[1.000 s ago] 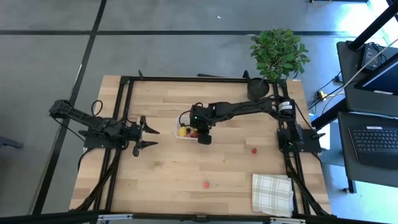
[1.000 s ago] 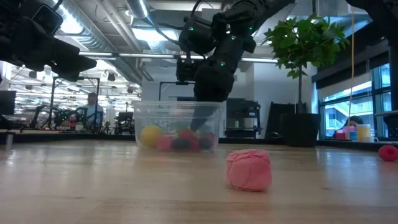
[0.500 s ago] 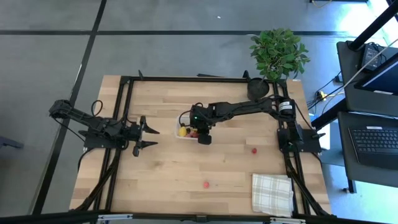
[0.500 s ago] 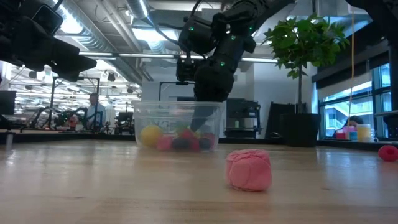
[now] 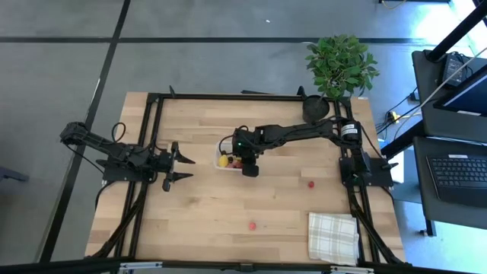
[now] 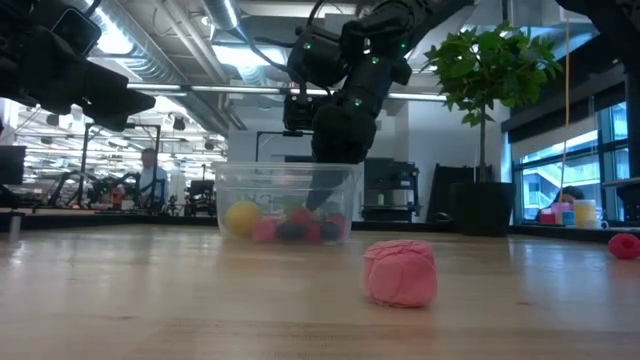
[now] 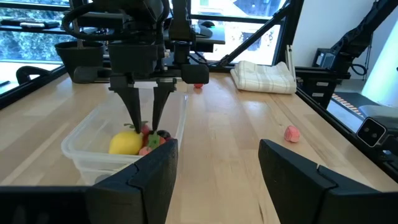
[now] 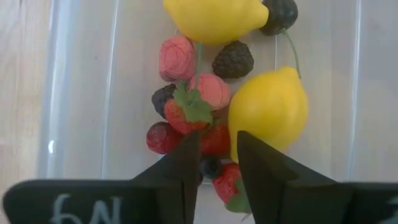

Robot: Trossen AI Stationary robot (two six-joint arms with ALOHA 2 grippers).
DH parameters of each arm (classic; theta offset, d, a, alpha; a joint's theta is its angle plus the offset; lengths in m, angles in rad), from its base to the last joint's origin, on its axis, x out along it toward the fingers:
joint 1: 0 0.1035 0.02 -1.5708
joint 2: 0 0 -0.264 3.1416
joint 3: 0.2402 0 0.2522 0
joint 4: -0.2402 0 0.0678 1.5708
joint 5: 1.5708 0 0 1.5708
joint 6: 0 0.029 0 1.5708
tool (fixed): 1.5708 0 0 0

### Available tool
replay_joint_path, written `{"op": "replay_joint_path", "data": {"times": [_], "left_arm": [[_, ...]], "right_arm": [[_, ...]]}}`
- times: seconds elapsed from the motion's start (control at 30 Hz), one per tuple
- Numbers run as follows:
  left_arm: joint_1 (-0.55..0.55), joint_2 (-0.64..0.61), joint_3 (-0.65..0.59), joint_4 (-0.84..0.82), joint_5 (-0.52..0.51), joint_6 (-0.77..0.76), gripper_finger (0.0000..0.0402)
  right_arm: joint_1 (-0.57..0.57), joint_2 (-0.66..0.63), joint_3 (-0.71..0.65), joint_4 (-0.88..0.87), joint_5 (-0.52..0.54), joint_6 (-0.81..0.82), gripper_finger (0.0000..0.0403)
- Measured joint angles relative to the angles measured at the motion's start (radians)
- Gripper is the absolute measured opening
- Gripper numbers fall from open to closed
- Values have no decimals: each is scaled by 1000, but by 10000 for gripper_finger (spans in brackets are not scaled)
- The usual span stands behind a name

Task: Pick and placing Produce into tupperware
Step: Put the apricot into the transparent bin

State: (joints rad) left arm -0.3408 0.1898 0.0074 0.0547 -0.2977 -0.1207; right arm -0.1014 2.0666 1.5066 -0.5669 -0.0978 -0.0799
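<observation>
Right claw hung inside the tub, unmoved from a second before, fingers slightly parted and empty; the berries and lemons lay directly beneath its tips.

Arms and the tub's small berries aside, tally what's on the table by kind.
Lemons: 2
Loose berries: 2
Tupperware: 1
Checked cloth: 1
Potted plant: 1
Total: 7

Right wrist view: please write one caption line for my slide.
Right gripper, fingers slightly apart, poised above lemons and berries inside the clear tupperware.
</observation>
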Motion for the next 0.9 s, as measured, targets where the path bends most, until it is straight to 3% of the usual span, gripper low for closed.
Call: {"op": "replay_joint_path", "data": {"times": [0.33, 0.57, 0.9], "left_arm": [[0, 0, 0, 0, 0, 0, 218], [0, 0, 0, 0, 0, 0, 218], [0, 0, 0, 0, 0, 0, 218]], "right_arm": [[0, 0, 0, 1, 0, 0, 158], [5, -21, 0, 23, 1, 1, 162], [37, -156, 0, 22, 2, 0, 162]]}}
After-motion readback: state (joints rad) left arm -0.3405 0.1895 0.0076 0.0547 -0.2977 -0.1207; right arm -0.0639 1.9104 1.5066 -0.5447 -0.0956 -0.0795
